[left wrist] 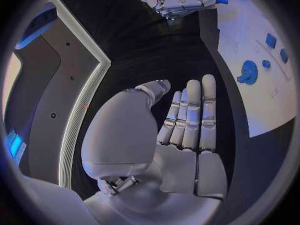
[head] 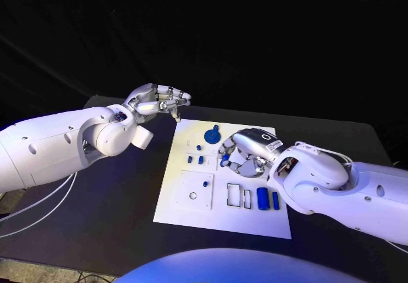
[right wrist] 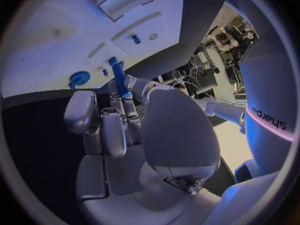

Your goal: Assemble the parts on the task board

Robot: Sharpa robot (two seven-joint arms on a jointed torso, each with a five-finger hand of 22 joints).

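Note:
The white task board [head: 223, 219] lies in the middle of the black table. My right hand [head: 246, 152] hovers over its upper middle and holds a slim blue rod [right wrist: 118, 77] between its fingers, the rod's tip pointing toward the board [right wrist: 56, 30]. A blue gear [head: 213, 135] sits near the board's far edge, also the gear [right wrist: 79, 78] beside the rod. Small blue pegs [head: 196, 158] stand left of the right hand. My left hand [head: 158, 100] hangs above the table off the board's far left corner; its fingers [left wrist: 194, 115] are stretched out and hold nothing.
Two blue cylinders [head: 269, 200] stand near the board's right edge beside empty rectangular slots [head: 238, 195]. A square white plate [head: 194, 190] with a hole lies on the board's left half. Bare black table [head: 119, 206] surrounds the board.

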